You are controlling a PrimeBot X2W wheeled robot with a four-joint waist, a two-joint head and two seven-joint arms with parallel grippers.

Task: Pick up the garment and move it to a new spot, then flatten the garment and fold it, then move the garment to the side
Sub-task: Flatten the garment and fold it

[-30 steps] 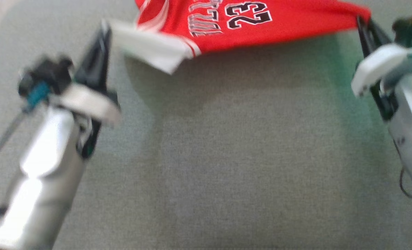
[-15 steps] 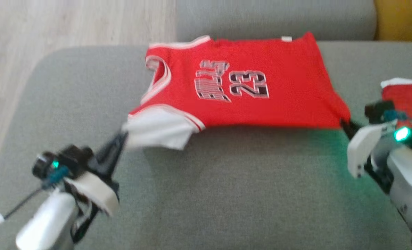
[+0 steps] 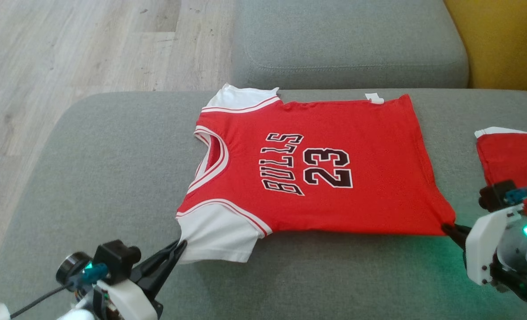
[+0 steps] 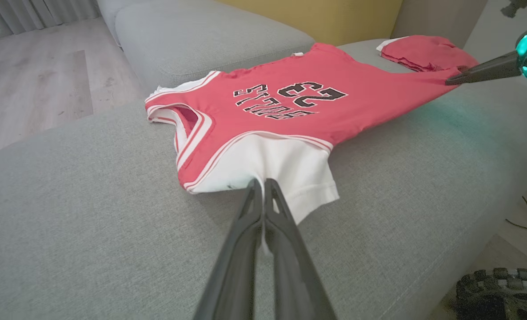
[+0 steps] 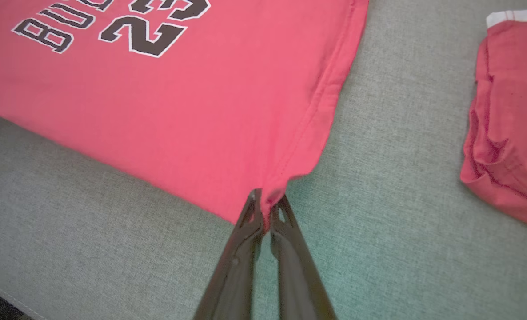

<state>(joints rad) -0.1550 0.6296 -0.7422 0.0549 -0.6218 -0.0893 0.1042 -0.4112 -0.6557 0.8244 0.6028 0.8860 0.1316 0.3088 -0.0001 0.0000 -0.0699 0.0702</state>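
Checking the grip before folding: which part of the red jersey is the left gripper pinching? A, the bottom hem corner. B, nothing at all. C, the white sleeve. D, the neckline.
C: the left gripper is shut on the white sleeve of the jersey, while the right gripper pinches the hem corner.

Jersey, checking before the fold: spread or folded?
Spread, not folded: the jersey lies open on the sofa, whole front showing, collar to hem.
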